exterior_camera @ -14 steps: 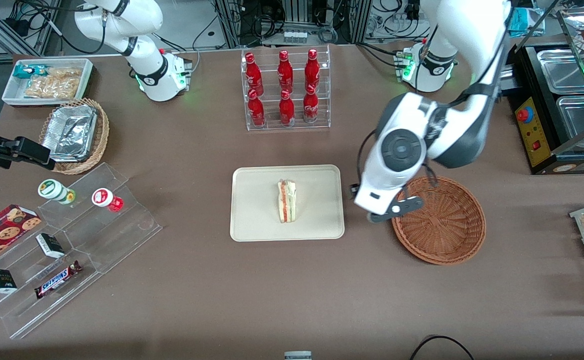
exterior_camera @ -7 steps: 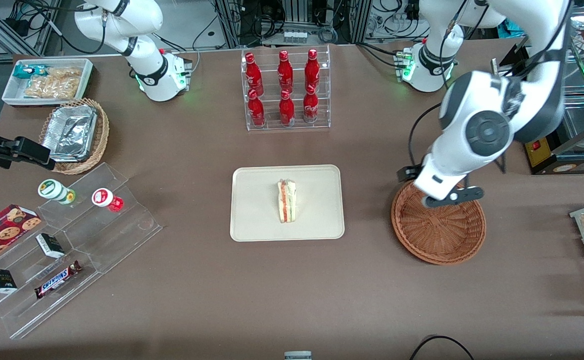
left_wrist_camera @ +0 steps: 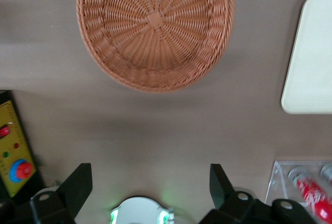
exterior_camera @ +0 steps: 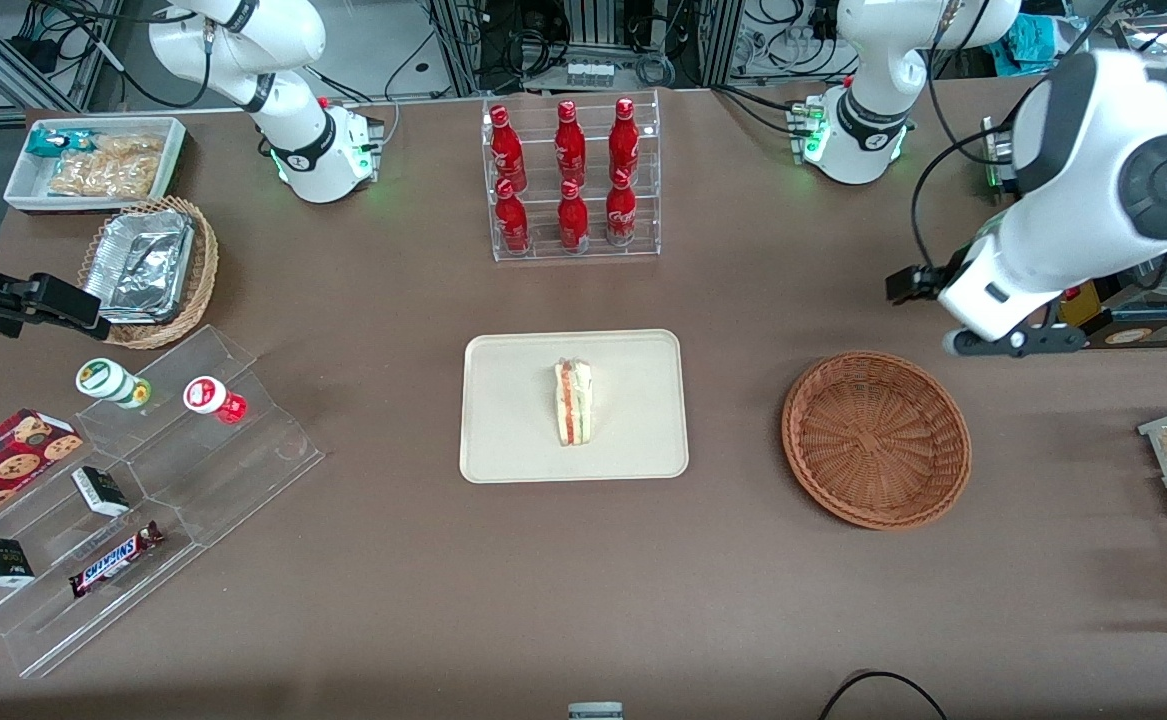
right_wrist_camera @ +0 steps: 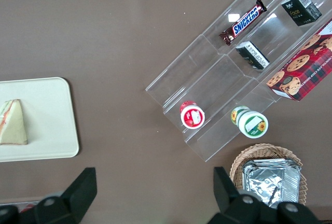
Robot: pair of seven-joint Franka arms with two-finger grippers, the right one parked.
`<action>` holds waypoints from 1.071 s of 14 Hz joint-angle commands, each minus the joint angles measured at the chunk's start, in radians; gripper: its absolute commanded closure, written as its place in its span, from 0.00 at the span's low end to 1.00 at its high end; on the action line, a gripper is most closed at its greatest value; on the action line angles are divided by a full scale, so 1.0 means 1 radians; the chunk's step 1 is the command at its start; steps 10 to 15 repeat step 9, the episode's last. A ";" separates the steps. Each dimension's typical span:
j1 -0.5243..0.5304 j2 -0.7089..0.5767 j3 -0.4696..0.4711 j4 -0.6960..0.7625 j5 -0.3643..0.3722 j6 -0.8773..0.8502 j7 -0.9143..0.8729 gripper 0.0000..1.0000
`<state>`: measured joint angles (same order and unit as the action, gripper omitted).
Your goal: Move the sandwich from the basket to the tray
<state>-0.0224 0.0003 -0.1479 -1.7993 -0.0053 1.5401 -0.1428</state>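
Hand [exterior_camera: 1008,340] hung above the counter [exterior_camera: 743,600], farther from the front camera than the basket [exterior_camera: 876,438]; the sandwich [exterior_camera: 573,402] lay on the tray [exterior_camera: 503,440]. From the left wrist, its fingers [left_wrist_camera: 78,185] were spread apart (nothing between them), basket [left_wrist_camera: 154,29] and tray [left_wrist_camera: 311,58] apart.

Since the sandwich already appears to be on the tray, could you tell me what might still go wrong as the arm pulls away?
1. The pincer hangs open above the table, farther from the front camera than the basket, close to the yellow control box with its red button; a careless retreat could bump it.
2. The sandwich stands on a narrow edge mid-tray, so a table jolt might tip it.
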 commanded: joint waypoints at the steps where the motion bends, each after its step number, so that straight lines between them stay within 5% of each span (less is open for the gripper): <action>1: 0.068 -0.059 -0.018 0.009 -0.007 -0.041 0.134 0.00; 6: 0.082 -0.049 0.074 0.118 -0.007 -0.046 0.175 0.00; 15: 0.081 -0.049 0.085 0.124 -0.004 -0.002 0.158 0.00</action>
